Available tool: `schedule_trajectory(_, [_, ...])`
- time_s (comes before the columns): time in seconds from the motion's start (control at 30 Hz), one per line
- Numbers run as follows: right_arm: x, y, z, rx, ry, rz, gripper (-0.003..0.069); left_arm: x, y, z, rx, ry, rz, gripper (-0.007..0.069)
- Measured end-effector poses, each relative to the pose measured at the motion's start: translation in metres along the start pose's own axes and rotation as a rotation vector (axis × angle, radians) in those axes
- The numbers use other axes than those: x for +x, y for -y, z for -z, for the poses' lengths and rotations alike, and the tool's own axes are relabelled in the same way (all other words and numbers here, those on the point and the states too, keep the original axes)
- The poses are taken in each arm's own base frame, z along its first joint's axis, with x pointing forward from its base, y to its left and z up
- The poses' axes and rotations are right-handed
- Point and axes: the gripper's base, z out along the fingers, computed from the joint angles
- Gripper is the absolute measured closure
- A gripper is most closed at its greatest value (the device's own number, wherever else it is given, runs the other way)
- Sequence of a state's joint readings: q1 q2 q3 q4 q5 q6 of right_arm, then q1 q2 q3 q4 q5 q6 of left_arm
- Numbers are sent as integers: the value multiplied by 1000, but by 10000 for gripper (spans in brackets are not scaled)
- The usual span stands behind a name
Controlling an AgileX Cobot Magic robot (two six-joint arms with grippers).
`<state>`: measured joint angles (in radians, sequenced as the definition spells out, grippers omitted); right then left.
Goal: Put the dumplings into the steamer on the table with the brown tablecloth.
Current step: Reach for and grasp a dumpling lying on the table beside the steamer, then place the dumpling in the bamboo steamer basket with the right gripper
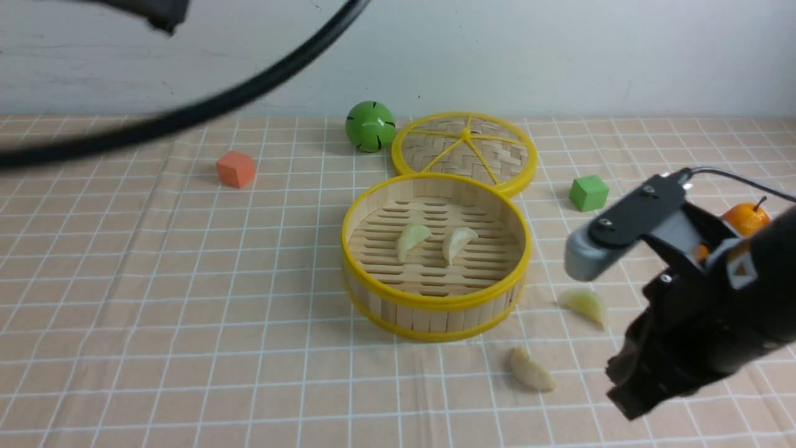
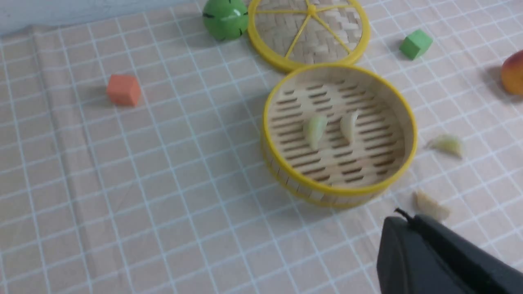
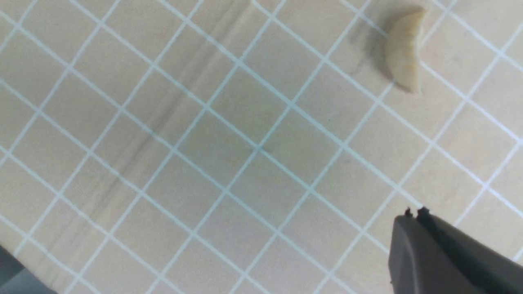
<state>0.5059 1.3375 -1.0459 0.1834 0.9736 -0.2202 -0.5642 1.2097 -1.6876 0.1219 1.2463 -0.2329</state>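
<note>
Steamer [image 1: 435, 303] w/ 2 dumplings [image 1: 413, 239]: front, L-wrist

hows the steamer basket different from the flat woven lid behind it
The steamer basket has upright slat walls; the woven lid lies flat. The basket's floor is slotted slats; the lid is basket-weave crossed by yellow spokes. The basket holds a greenish dumpling and a cream dumpling; the lid carries none. Both are round, pale bamboo with yellow rims.

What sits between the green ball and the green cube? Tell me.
The flat woven disc with yellow spokes lies between the green ball and the green cube, nearer the ball. The front view shows this plainly.
</note>
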Motion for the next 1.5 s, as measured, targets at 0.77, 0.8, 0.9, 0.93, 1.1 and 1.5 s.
schedule_trajectory(0.77, [-46, 45, -144, 132, -75, -3, 118, 231, -44, 69, 128, 67, 232, 638])
schedule_trajectory(0.8, [-44, 47, -148, 141, -90, -9, 152, 231, -43, 69, 136, 64, 231, 638])
schedule_trajectory(0.9, [-41, 49, -154, 152, -117, -25, 282, 231, -42, 70, 151, 59, 232, 638])
schedule_trajectory(0.93, [-41, 49, -154, 153, -119, -24, 323, 231, -42, 70, 153, 59, 233, 638])
schedule_trajectory(1.1, [-51, 46, -135, 154, -136, -30, 491, 231, -42, 70, 154, 56, 230, 638])
schedule_trajectory(1.5, [-151, 11, -57, 85, 134, 4, 491, 232, -43, 69, 138, 54, 225, 638])
